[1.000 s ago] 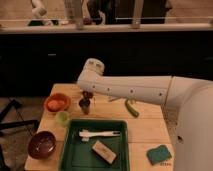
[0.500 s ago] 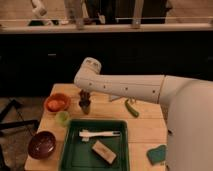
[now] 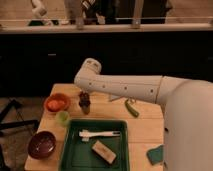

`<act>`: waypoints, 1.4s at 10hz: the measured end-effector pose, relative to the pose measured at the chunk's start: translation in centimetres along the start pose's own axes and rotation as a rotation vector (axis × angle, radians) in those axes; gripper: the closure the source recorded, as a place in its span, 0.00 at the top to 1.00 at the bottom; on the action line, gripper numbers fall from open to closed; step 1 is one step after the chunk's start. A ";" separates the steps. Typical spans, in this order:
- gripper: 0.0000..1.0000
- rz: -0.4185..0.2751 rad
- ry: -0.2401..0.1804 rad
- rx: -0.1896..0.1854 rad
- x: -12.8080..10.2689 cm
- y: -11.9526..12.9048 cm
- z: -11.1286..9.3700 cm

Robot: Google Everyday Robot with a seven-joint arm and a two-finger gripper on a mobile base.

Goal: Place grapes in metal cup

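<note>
The gripper (image 3: 84, 95) sits right above the metal cup (image 3: 85, 106) behind the green tray (image 3: 120, 150), fingers pinching the grapes (image 3: 83, 96).

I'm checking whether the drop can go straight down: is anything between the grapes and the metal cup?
Nothing visible does. The claw hangs right above the metal cup, with the grapes dark at its tip; the green cup stands off to the side.
</note>
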 end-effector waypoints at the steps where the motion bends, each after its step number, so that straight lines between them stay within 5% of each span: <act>1: 0.01 -0.001 0.000 0.000 0.0 0.0 0.0; 8: 0.64 0.000 -0.001 0.000 -0.1 0.0 0.1; 14: 0.66 0.000 -0.001 -0.001 0.0 0.0 0.1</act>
